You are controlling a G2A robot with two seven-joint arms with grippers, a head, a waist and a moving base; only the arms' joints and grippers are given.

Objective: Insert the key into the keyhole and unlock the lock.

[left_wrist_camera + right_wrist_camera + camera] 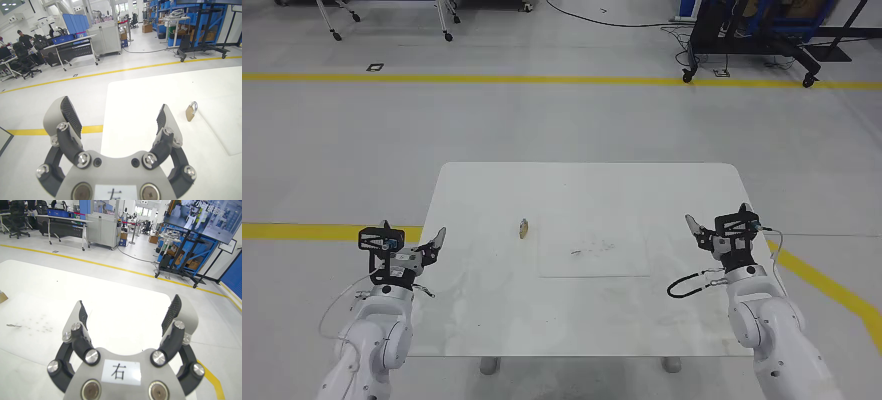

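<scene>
A small brass padlock (pixel 524 228) with a silver shackle lies on the white table (pixel 662 190), left of its middle; the left wrist view shows the padlock (pixel 191 113) too, and the right wrist view catches the padlock's corner (pixel 3 297). A thin metal key (pixel 579 252) rests flat on a pale mat, also seen as the key (pixel 13 325) in the right wrist view. My left gripper (pixel 412 242) hovers open at the table's left edge, far from the padlock. My right gripper (pixel 722 224) hovers open at the table's right edge, well away from the key. Both hold nothing.
A thin translucent mat (pixel 594 247) covers the table's middle, right of the padlock. Yellow floor lines (pixel 542 78) run behind and beside the table. A wheeled black stand (pixel 752 50) and a cart stand on the floor well beyond the far edge.
</scene>
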